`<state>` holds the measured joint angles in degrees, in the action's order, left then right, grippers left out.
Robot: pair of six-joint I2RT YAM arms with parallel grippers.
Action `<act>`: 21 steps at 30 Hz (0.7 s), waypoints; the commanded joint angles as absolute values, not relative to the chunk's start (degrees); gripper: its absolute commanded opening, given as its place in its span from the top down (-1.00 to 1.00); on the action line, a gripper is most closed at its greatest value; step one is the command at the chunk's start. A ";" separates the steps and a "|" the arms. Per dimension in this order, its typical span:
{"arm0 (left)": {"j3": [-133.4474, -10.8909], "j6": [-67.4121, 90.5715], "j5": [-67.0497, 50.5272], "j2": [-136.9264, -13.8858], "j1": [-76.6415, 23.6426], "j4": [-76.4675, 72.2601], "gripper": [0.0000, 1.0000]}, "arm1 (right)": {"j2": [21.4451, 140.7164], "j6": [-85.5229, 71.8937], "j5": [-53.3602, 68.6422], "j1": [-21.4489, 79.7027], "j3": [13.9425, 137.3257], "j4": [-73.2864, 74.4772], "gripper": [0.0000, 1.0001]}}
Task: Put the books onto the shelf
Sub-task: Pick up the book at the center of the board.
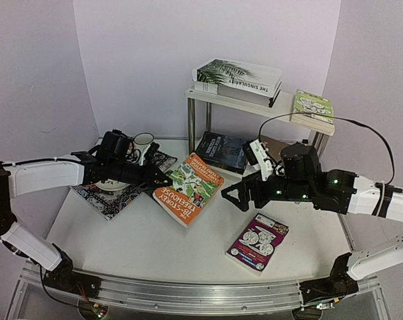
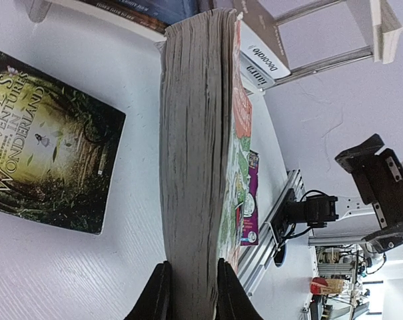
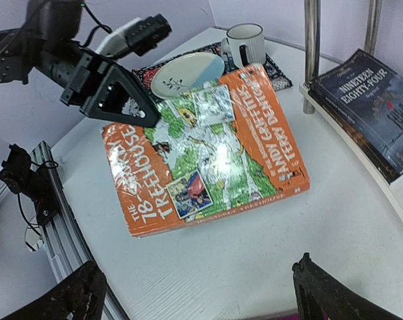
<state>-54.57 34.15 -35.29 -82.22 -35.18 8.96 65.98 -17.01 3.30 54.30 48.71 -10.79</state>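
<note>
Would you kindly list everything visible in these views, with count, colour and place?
Table: one, white, under everything.
Shelf: one, white boards, metal legs, far side.
Book stack: count unclear, white palm-leaf cover uppermost, shelf top.
Lime green book: one, shelf top, right end.
Dark blue book: one, lower shelf board.
Brown book: one, white spine, by the lower board.
Orange book: one, table centre, tilted up.
Dark green book: one, flat on table beside the orange book.
Magenta book: one, table, near right.
Placemat: one, dark patterned, table left.
Plate: one, pale, on placemat.
Mug: one, white, beside plate.
Left end effector: one, black, shut on the orange book's edge.
Right end effector: one, black, open, over table.
</note>
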 commanded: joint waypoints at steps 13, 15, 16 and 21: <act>-51.47 40.47 -35.67 -66.47 -34.98 -9.06 1.00 | 66.05 -54.33 8.56 54.82 42.84 -32.57 -0.48; -51.24 40.71 -35.09 -65.99 -34.98 -9.47 1.00 | 67.45 -56.86 6.79 55.67 43.19 -35.26 -0.44; -51.28 40.88 -34.92 -65.73 -34.98 -9.55 1.00 | 68.37 -57.19 5.69 56.24 43.45 -36.74 -0.43; -51.42 42.00 -35.03 -64.95 -34.98 -10.09 1.00 | 73.73 -57.41 4.25 58.68 45.87 -42.06 -0.43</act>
